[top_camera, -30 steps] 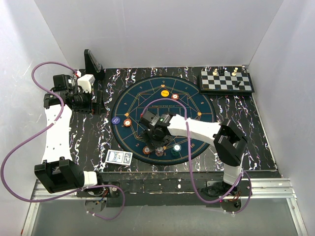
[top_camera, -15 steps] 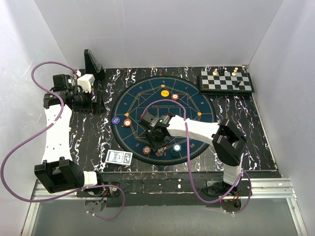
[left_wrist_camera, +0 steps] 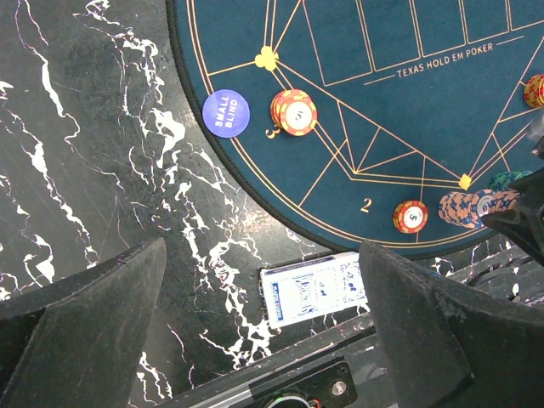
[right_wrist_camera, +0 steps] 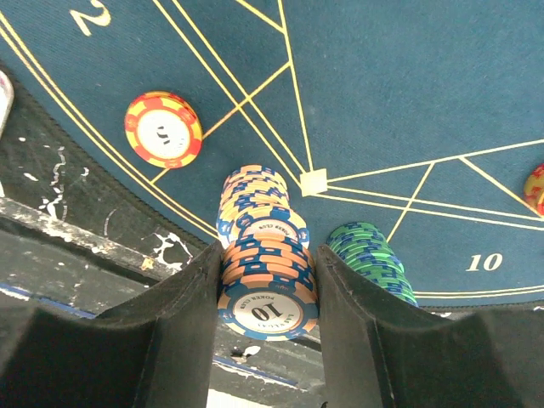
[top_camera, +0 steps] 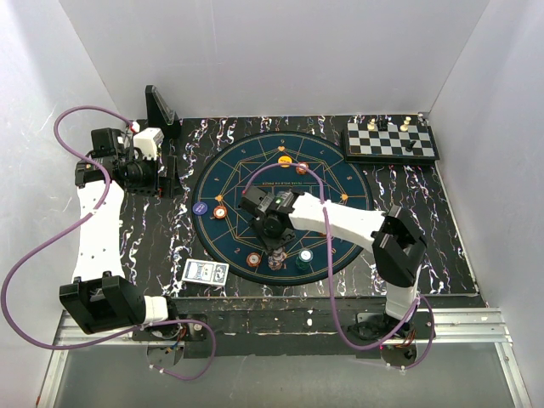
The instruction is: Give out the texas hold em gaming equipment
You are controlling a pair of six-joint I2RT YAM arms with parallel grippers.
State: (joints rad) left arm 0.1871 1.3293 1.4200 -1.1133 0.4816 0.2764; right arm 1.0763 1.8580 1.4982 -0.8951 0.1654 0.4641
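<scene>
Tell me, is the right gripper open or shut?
Shut. The right gripper has both fingers pressed against the sides of the orange chip stack, with no gap.

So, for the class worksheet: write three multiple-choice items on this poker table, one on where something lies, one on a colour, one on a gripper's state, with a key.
1. Where does the card deck lie?
A. At the middle of the mat
B. On the marbled table, off the round mat, by the near edge
C. Against the back wall

2. What colour is the neighbouring chip stack beside the one in the right gripper?
A. Green
B. White
C. Black

3. What state is the right gripper in?
A. Wide open over bare mat
B. Shut on a card
C. Shut on an orange-and-blue chip stack

Key: 1 B, the top view shows the deck outside the mat's rim. 2 A, the right wrist view shows green chips next to the held ones. 3 C, both fingers press the stack's sides.
</scene>
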